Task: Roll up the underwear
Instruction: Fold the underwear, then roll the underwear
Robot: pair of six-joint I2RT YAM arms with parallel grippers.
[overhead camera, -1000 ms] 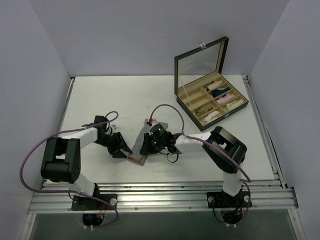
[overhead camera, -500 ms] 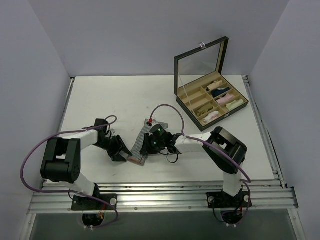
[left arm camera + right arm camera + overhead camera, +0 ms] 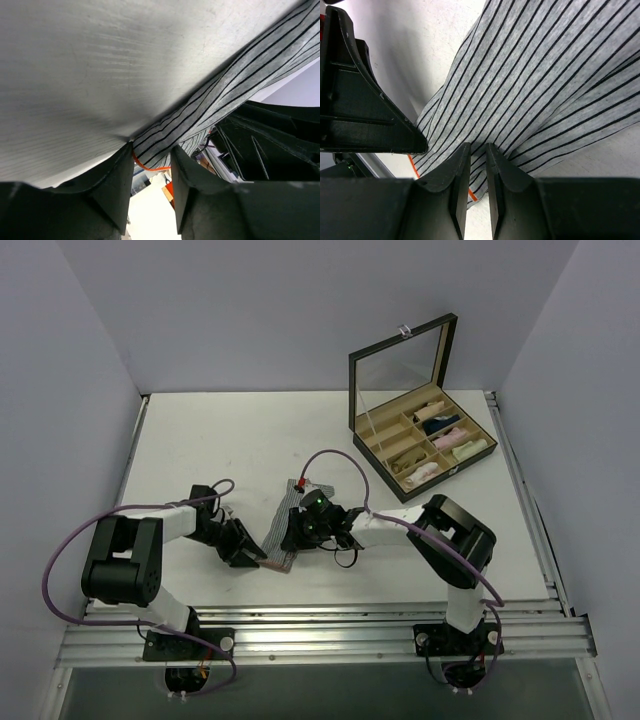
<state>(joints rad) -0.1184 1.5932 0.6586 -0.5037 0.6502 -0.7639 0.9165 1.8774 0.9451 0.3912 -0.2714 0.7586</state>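
The underwear is a grey pinstriped strip lying lengthwise on the white table between the two arms. My left gripper is low at its near end. In the left wrist view the jaws stand apart, and the cloth's corner with its orange edge lies between the tips. My right gripper presses down on the strip's right side. In the right wrist view its jaws are nearly closed on a pinched fold of the cloth. Creases run out from the tips.
An open dark box with a mirrored lid stands at the back right. Its compartments hold small rolled garments. A metal rail runs along the table's near edge. The left gripper's black finger shows in the right wrist view.
My left gripper has slid right and towards the near edge until its tips reach the near end of the underwear. The right gripper has stayed on the cloth.
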